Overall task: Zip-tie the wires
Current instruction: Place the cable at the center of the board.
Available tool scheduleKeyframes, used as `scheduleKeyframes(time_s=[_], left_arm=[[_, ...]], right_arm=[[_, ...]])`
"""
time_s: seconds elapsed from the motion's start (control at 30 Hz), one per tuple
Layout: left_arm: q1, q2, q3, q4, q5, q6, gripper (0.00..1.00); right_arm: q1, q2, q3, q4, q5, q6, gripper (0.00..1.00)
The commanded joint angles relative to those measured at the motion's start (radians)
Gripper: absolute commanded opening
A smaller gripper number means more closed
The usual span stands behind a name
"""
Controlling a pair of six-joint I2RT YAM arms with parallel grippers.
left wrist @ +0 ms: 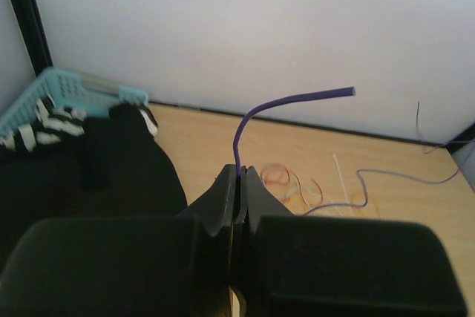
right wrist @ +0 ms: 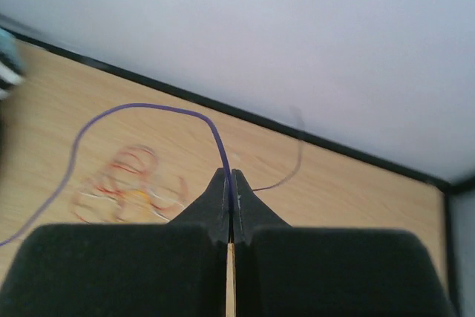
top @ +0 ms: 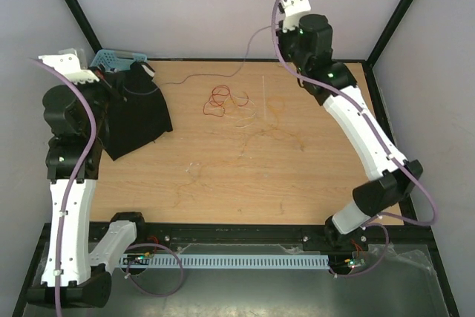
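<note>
The left jaws are pressed together on a purple strand (left wrist: 252,115), pinched close to its end, so only a short free tip curls up and away past them. The right jaws are likewise closed tight on a purple strand that arcs out to the left. In the top view it looks like one strand strung between the two arms along the far side of the tabletop (top: 297,183). The rest of the wires (top: 223,102), red, white and orange-yellow curls, lie loose and spread out on the wood below and between the arms, not gathered. A thin straight white strip (top: 263,98), probably the zip tie, lies just beside them untouched. The main risk, as I judge it, is the grip itself. The strand is very thin and the left hold sits near its end, so any pull apart could slide it out and let it spring back. Drawing it taut could also drag it across the tangle and scatter the curls further, or lift one strand away from the bundle. With both jaws occupied, neither is free for the tie. The black cloth (top: 137,120) lies far below the left jaws, in front of the blue basket (top: 115,58), and could snag the strand.
</note>
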Motion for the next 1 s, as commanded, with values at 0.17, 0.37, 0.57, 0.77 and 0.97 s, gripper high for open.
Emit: scheduleKeyframes(time_s=[0.17,0.37,0.57,0.77,0.97], left_arm=[[-0.073,-0.106,-0.228,-0.074,0.116,-0.174,0.0],[-0.132,-0.171,-0.389,-0.113,0.171,-0.281,0.0],[-0.178,-0.258,-0.537,-0.155,0.166,-0.37,0.0],[-0.198,-0.317,-0.683,-0.173,0.132,-0.437,0.0],[-0.212,-0.345,-0.784,-0.198,0.133,-0.458,0.0]], right_arm=[[-0.033,-0.252,-0.25,-0.177,0.559,-0.151,0.0],[-0.032,-0.345,-0.437,-0.304,0.583,-0.09,0.0],[-0.032,-0.366,-0.703,-0.347,0.369,0.01,0.0],[-0.032,-0.27,-0.772,-0.336,0.252,0.086,0.0],[-0.031,-0.198,-0.812,-0.302,0.199,0.131,0.0]])
